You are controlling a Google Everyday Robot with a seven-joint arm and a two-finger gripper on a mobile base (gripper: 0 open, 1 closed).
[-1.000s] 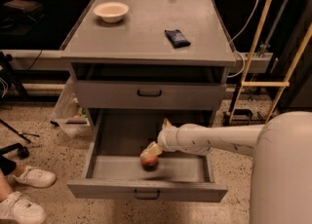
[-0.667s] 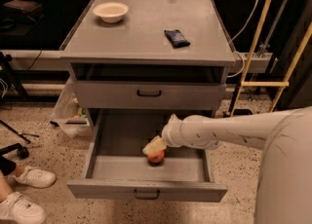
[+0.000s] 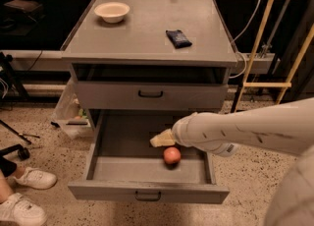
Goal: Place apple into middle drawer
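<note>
The apple [image 3: 171, 155], small and red-orange, lies on the floor of the middle drawer [image 3: 147, 190], right of its centre. The drawer is pulled out wide; its grey front carries a dark loop handle. My gripper [image 3: 160, 140] is inside the drawer, just behind and left of the apple and slightly above it. It is open, and a small gap separates it from the apple. My cream arm reaches in from the right.
The upper grey drawer [image 3: 150, 94] is shut. On the cabinet top are a cream bowl [image 3: 112, 11] and a dark blue packet [image 3: 178, 38]. A person's white shoes [image 3: 27, 178] are on the floor at left. Yellow poles [image 3: 260, 38] stand at right.
The gripper was open at the apple low in the drawer; it has now drawn up and slightly to the right. The apple has rolled to the right on the drawer floor.
</note>
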